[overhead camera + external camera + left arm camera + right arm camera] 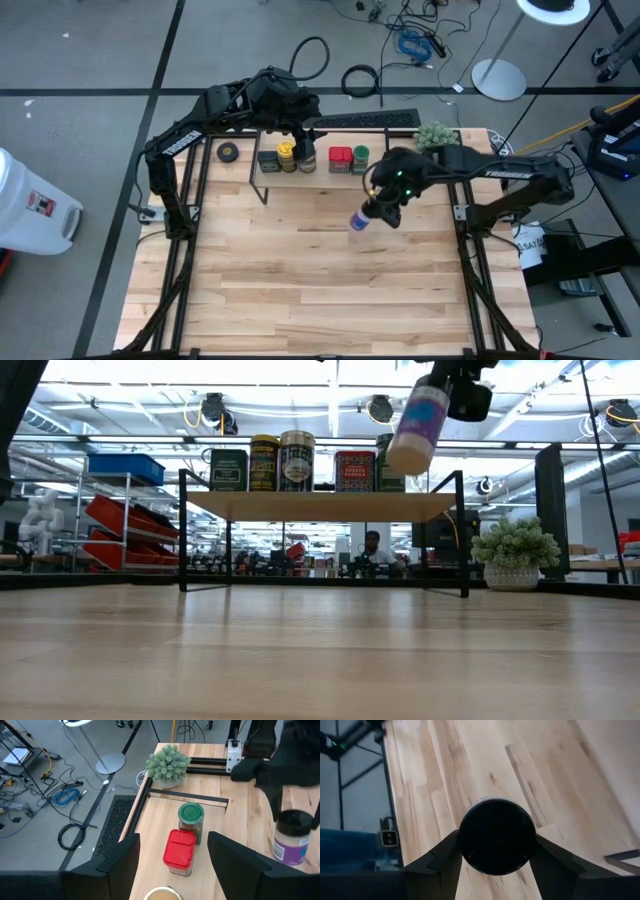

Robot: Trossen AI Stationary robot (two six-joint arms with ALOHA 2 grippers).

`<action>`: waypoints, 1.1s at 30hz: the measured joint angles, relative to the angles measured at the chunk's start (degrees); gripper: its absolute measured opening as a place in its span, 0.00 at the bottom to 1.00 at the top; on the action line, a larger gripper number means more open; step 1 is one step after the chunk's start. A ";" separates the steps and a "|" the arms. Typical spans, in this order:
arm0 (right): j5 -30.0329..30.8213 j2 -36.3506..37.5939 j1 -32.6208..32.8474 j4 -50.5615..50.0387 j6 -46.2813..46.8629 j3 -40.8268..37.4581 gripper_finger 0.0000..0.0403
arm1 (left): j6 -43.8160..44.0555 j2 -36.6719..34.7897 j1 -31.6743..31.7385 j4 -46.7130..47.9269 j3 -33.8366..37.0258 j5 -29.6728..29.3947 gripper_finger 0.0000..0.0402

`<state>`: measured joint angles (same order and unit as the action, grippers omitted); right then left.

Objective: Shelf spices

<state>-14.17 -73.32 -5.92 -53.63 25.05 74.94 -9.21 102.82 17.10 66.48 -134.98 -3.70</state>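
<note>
Wooden counter (pixel 330 270) bare in front; shelf (pixel 320 506) carries five spices. Right tool (pixel 383 208) clamps black-lidded jar (pixel 418 422) aloft, tilted, near shelf's right end, likely for placing. Left tool (pixel 172 865) released, hovering over shelf.

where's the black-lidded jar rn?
Off the table, held tilted in the right tool: the black-lidded jar hangs in front of the shelf, nearest its green-lidded jar.

floor: grey floor (pixel 90 50), loose cables (pixel 405 40) upper centre | light: round lamp base (pixel 499 78) upper right | furniture: red bin rack (pixel 125 525) left | ceiling: strip lights (pixel 300 400)
</note>
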 joint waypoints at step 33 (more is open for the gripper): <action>7.58 -0.94 -19.67 -24.01 -29.41 27.02 0.49 | 2.95 0.00 1.30 -3.65 0.00 -3.34 0.60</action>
<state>-6.59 -74.26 -25.59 -77.63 -4.36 101.95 -6.26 102.83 18.40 62.83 -134.98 -7.05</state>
